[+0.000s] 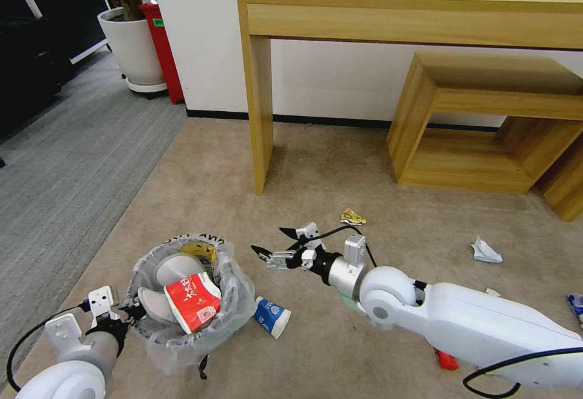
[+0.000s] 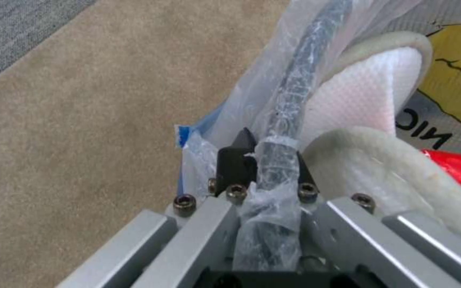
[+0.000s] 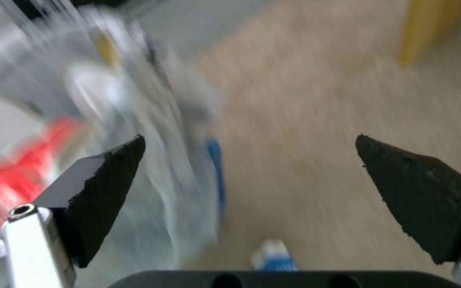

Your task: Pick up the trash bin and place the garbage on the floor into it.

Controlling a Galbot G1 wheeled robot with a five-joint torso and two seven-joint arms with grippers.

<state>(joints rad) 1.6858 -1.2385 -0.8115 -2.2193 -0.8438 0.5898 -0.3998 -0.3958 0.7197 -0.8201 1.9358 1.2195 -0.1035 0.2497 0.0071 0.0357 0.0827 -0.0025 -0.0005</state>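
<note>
Beige carpet (image 1: 340, 168): left gripper (image 2: 265, 160) clamped the trash bin (image 1: 234, 302) rim to steady it, while the empty right gripper (image 1: 280, 242) hovered open-jawed above a blue-white cup (image 1: 271, 316).

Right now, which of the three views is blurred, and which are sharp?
Right wrist view: streaked with motion blur; the trash bin and blue-white cup smear, though the open right gripper stays crisp. Left wrist view: sharp on the left gripper clamping the bagged rim. Head view: sharp, evenly lit.

Crinkly clear plastic liner on trash bin (image 1: 234, 302), matt beige carpet (image 1: 316, 168), smooth pale wood table (image 1: 425, 22)
</note>
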